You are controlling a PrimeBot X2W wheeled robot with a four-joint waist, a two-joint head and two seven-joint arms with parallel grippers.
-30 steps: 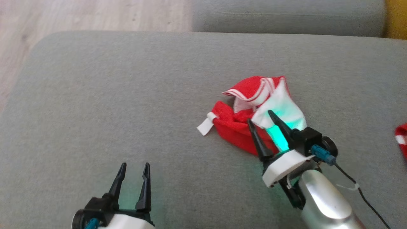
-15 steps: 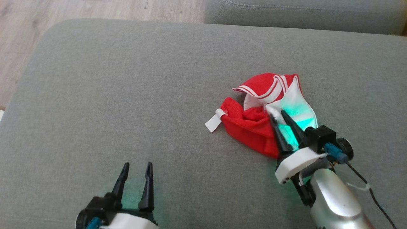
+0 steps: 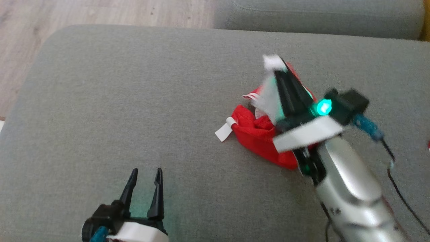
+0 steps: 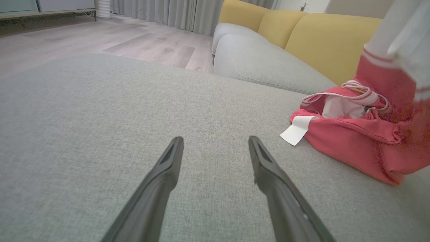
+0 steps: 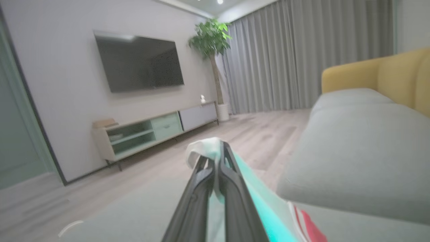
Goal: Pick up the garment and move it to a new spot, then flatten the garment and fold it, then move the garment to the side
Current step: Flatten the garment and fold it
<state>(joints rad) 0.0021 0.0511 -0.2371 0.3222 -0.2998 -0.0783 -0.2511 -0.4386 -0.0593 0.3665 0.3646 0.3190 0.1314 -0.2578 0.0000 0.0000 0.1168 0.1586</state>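
The garment [image 3: 258, 134] is a crumpled red and white piece with striped trim and a white label, lying right of the middle of the grey sofa seat [image 3: 134, 101]. My right gripper [image 3: 278, 67] is shut on a white fold of the garment and holds that part raised above the heap; the right wrist view shows white cloth pinched at the closed tips of the right gripper [image 5: 215, 151]. The garment [image 4: 352, 141] lies to the right in the left wrist view, its lifted part stretched upward. My left gripper [image 3: 146, 172] hovers open over bare cushion near the front, nothing between the left gripper's [image 4: 215, 141] fingers.
A second grey cushion [image 3: 319, 16] lies behind the seat, with yellow backrests [image 4: 302, 33] beyond. Wood floor [image 3: 100, 13] borders the seat's far left. A dark cable [image 3: 399, 191] trails from my right wrist. A scrap of red cloth [image 3: 428, 144] peeks in at the right edge.
My right gripper has shut on the white part of the garment and risen, pulling that fold up off the heap. The left gripper has stayed open in place.
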